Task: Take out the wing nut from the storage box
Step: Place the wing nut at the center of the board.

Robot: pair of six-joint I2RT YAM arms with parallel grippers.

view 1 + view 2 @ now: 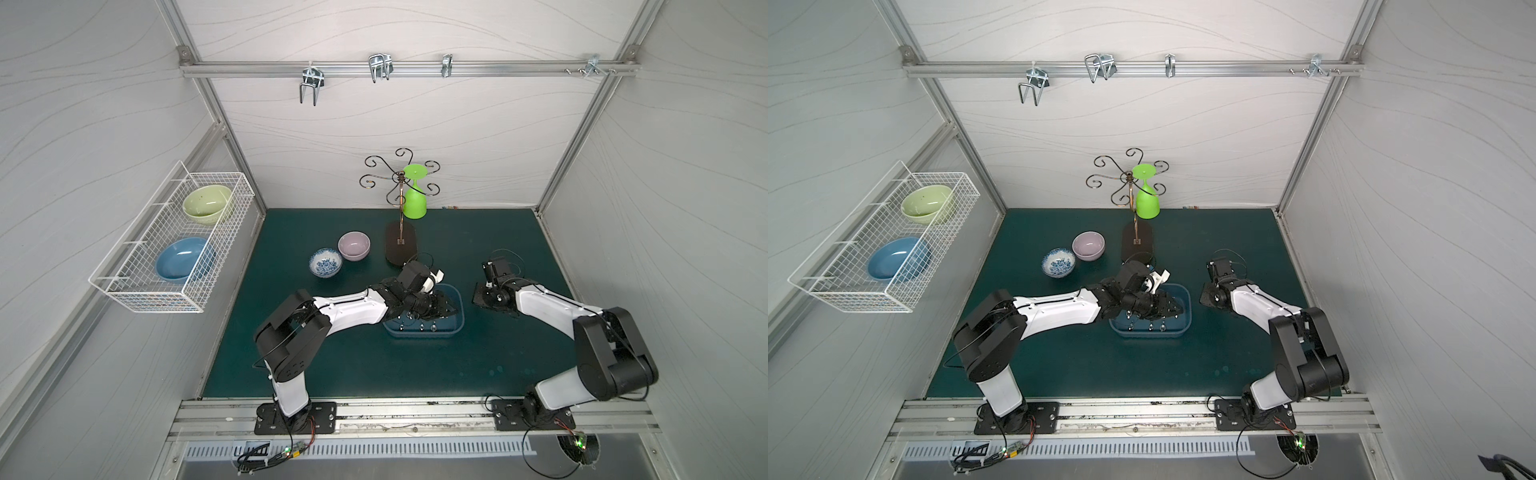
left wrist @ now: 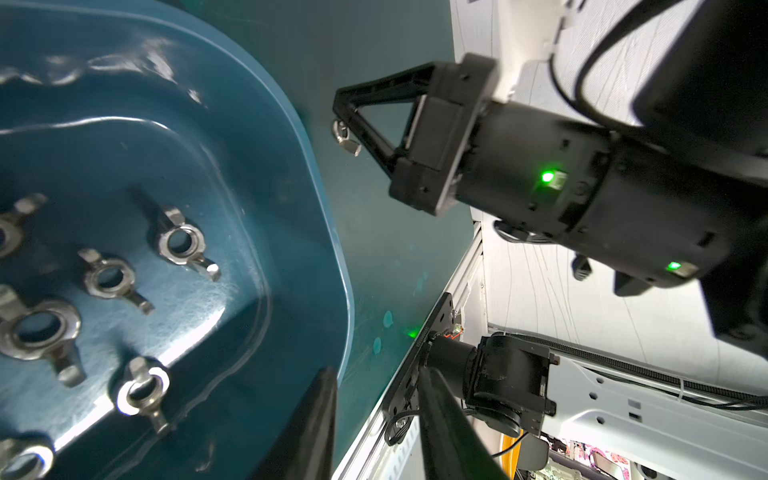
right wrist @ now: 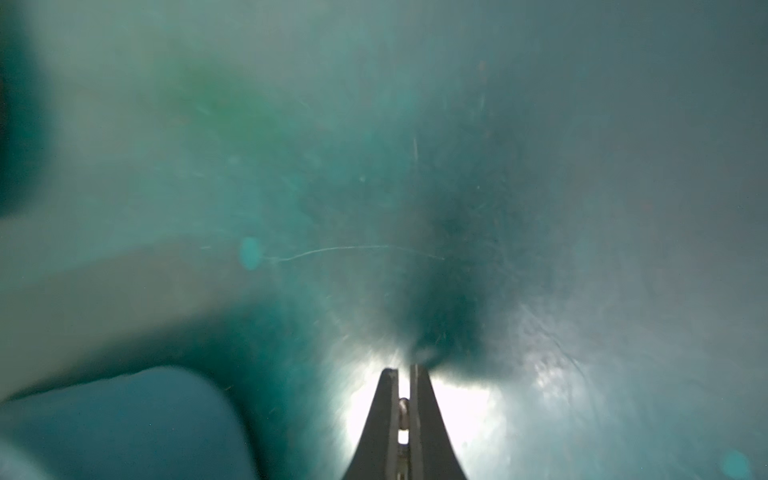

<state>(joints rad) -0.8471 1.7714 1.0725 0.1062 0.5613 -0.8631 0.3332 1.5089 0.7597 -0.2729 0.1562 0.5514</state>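
Left wrist view showed the storage box [image 2: 291, 178] with several steel wing nuts [image 2: 183, 245] lying flat and apart from one another on its dark-blue floor. One more wing nut [image 2: 345, 137] was outside the box, over the green mat [image 2: 374, 249] just beside the rim, right at the tip of the right gripper [image 2: 341, 106]. That gripper's jaws were closed. In the right wrist view its fingers [image 3: 384, 415] stood almost pressed together, low over the mat. Whether they pinched the nut or it only lay against them could not be told.

The left gripper [image 2: 378, 432] had its jaws partly apart with nothing between them. In both top views it reached over the box [image 1: 424, 333] [image 1: 1150, 333] from the left and hid much of the inside.

The box sat near the middle of the mat, between the two arms. Behind it, to the left, stood a blue-patterned bowl [image 1: 325, 262] and a lilac bowl [image 1: 353, 245], near each other. A scrolled wire rack [image 1: 401, 247] on a dark oval base stood beside them, with a green goblet [image 1: 414, 195] hanging upside down from it. On the left wall, a white wire basket [image 1: 124, 297] held a pale green bowl [image 1: 207, 203] and a blue bowl [image 1: 185, 259].
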